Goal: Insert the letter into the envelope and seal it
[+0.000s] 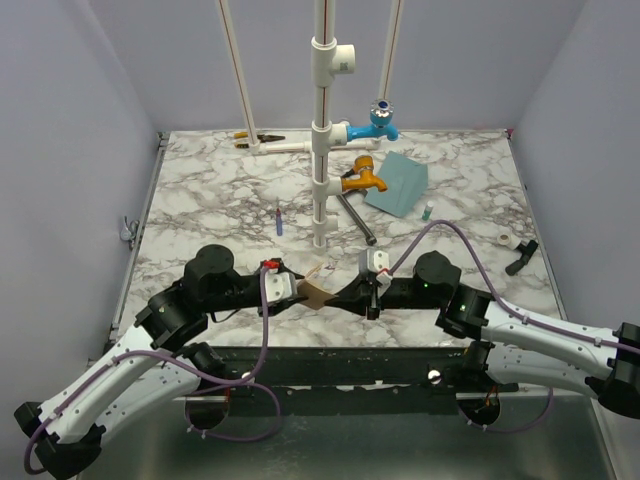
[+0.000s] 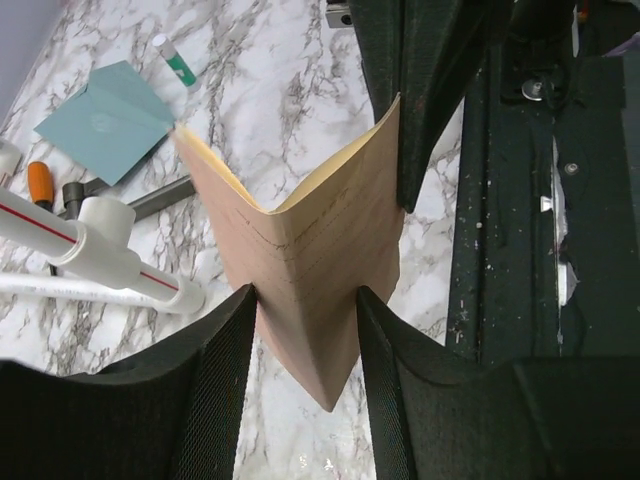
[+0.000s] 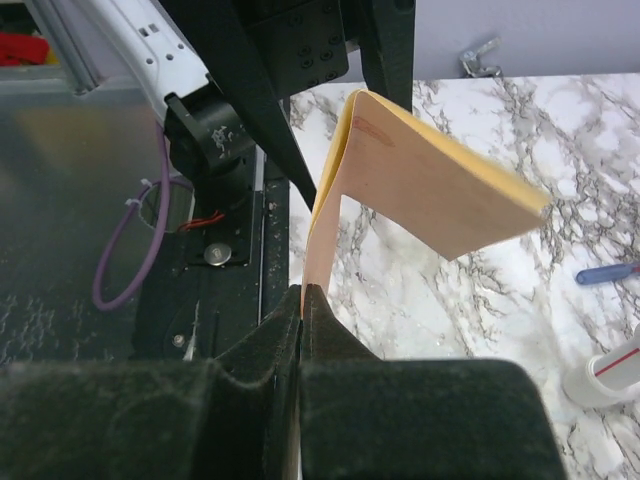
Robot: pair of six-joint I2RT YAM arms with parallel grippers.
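Left arm (image 1: pixel 225 287) inward, seemingly at letter (image 1: pixel 318 293)

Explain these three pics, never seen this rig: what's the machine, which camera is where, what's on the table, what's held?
Two robot arms are bolted at the near edge of a marble-patterned table, each ending in a two-finger gripper. The top view looks down from above and behind the arms. The other two views come from cameras on the wrists. On the table lie a flat teal-blue paper envelope and a white plastic pipe stand. The right gripper is shut on an edge of the tan, roughly square paper letter, which is bent and off the table. The left gripper has its fingers either side of the letter; whether they grip it, I cannot tell.
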